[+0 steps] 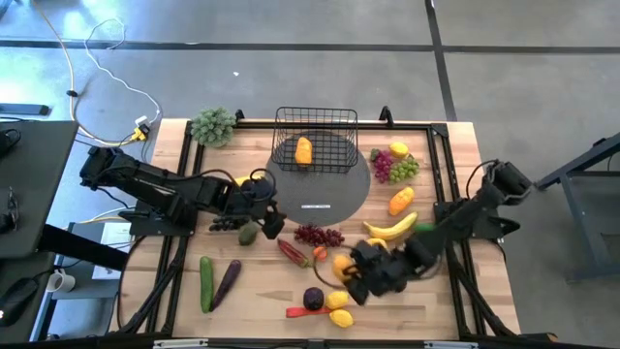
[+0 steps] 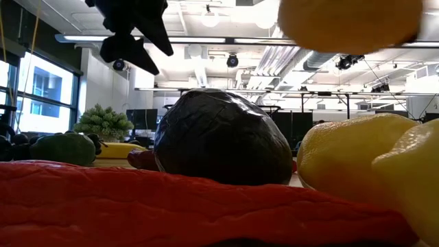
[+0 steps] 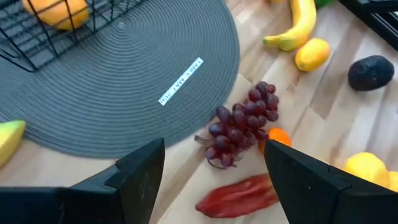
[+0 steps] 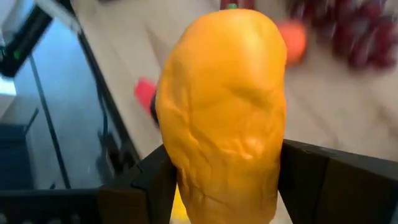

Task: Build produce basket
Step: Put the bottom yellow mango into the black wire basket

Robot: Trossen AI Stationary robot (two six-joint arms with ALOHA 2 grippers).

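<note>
The right gripper (image 1: 351,276) hangs over the front of the wooden table (image 1: 455,145), its two fingers (image 4: 143,180) clamped on the sides of a yellow-orange fruit (image 4: 221,109) (lumpy-skinned, held clear of the boards in the low view). Around it lie a dark plum (image 1: 313,299), two lemons (image 1: 339,308) and a red chilli (image 1: 300,311).

The left gripper (image 1: 268,221) sits near the table's middle, just in front of the grey round mat (image 1: 344,194), fingers (image 3: 140,171) spread wide with nothing between them. Through the gap the left wrist view looks down on a bunch of dark red grapes (image 3: 239,124) and a red pepper (image 3: 239,196).

The black wire basket (image 1: 316,136) stands at the back edge of the mat with one orange fruit (image 1: 304,150) inside. The rest of the produce is scattered on the table: a banana (image 1: 390,229), a cucumber (image 1: 205,283), an eggplant (image 1: 226,282) and mixed grapes (image 1: 395,167) right of the basket.
</note>
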